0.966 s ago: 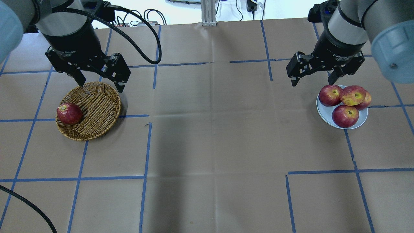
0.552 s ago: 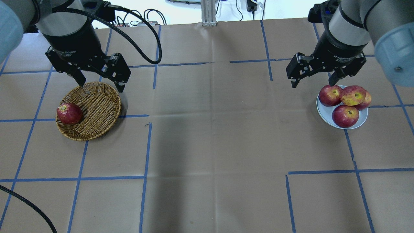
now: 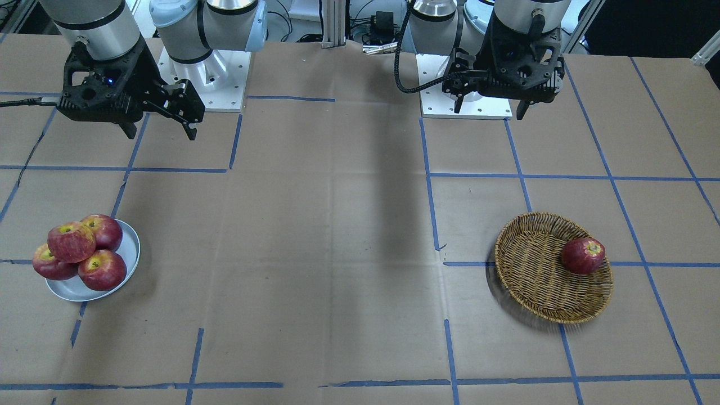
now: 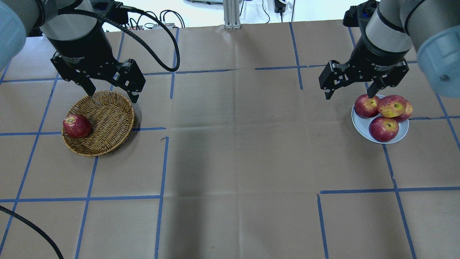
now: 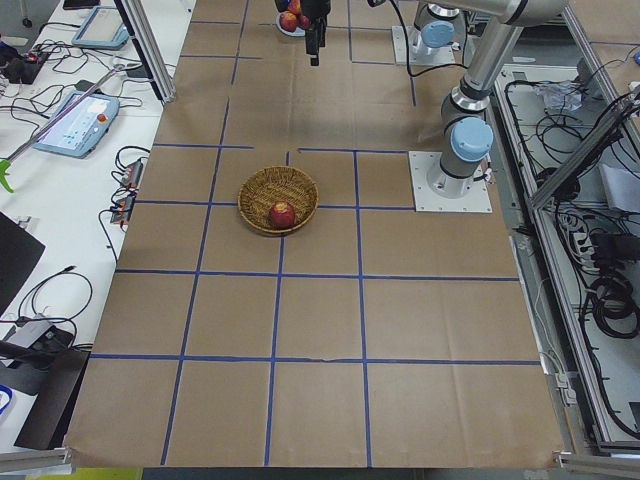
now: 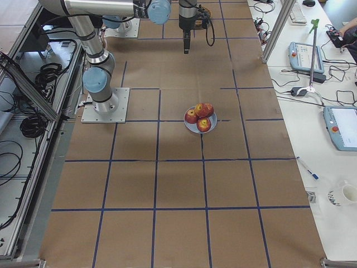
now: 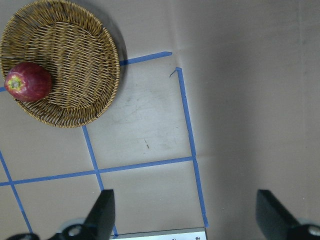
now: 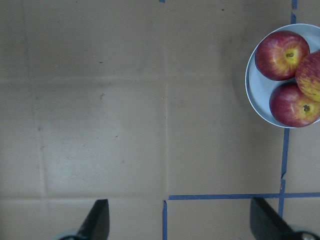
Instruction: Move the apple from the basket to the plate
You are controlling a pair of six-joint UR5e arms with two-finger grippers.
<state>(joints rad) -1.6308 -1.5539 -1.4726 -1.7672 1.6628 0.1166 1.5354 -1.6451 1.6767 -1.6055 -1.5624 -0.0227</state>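
Meanwhile right pincer (wide open, like left pincer) has edged toward the plate.

Brown paper is covering the desk, with blue tape lines gridding it. An aluminium post is standing at top centre. A white side bench is running down the right edge, carrying a teach pendant and a mug. Cables are trailing at the lower left.

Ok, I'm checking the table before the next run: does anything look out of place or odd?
The plate looks overfull: the lighter apple sits piled on three darker apples, not on the metal, so it could roll off. Nothing looks spilled or damaged.
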